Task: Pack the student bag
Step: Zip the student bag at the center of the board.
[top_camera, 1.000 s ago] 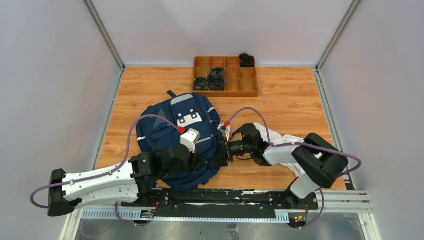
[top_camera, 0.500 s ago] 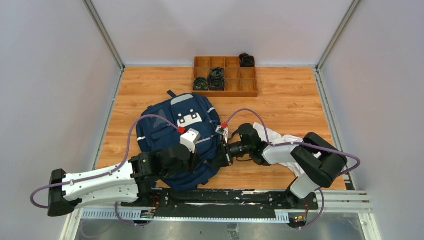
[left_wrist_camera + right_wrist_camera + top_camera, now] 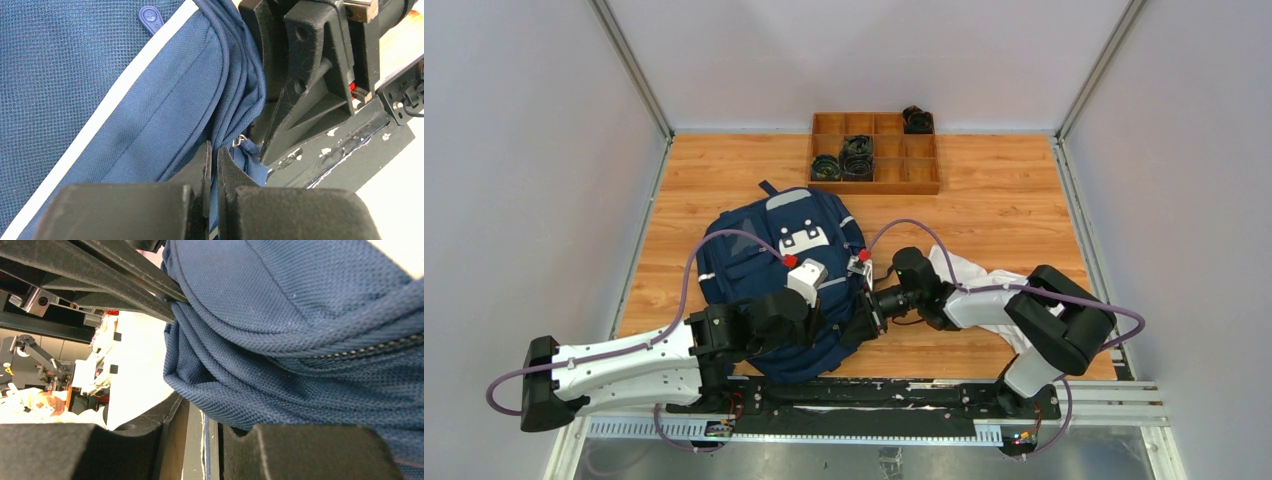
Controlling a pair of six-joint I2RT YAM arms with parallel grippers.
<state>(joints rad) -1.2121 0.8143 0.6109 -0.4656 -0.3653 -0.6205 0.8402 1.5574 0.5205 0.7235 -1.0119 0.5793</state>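
Toward the near left of the bench [image 3: 1014, 210] lies the student bag [image 3: 744, 265]. The left gripper [image 3: 214, 152], nearly closed, pinches its hem, probably to steady the zipper. The right gripper [image 3: 200, 426] is narrow against bunched fabric; I cannot tell if it grips. Since a second ago it has moved slightly toward the near edge.

We get bright, even light from overhead, and the shadows under the arms are soft. At 9 o'clock in our right wrist view the background burns out white. The close fingers [image 3: 150, 210] blur, while the student bag [image 3: 75, 75] weave is crisp.
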